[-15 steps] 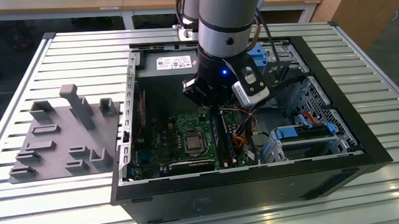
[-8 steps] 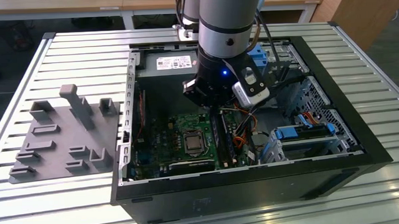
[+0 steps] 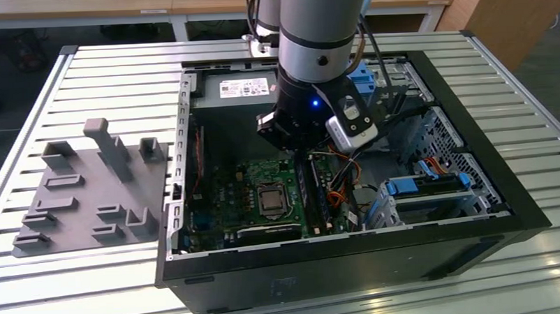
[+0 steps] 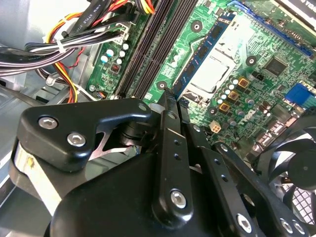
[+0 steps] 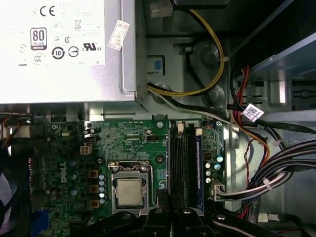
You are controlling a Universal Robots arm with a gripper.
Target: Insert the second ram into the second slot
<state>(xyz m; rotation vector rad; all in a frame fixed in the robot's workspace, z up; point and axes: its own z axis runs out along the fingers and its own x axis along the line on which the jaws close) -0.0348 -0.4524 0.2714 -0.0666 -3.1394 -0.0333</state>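
In the second wrist view my gripper [image 4: 168,96] is shut on the second ram [image 4: 210,47], a narrow blue stick with dark chips. The stick runs out from the fingertips, parallel to the black memory slots [image 4: 148,44]. In the first wrist view the fingers [image 5: 159,213] sit over the near end of the slots [image 5: 180,163], beside the processor socket [image 5: 129,190]. A blue strip [image 5: 199,163] lies along the slot nearest the cables. The exterior view places the gripper [image 3: 301,155] low inside the open computer case [image 3: 505,191], above the slots [image 3: 311,194]. Whether the stick touches a slot is hidden.
The silver power supply [image 5: 59,49] fills the case's far end. Bundled cables [image 5: 256,163] run close beside the slots. A black fan [image 4: 296,163] sits at the case's edge. Drive bays [image 3: 426,187] are on the exterior view's right, a grey holder fixture [image 3: 85,192] on its left.
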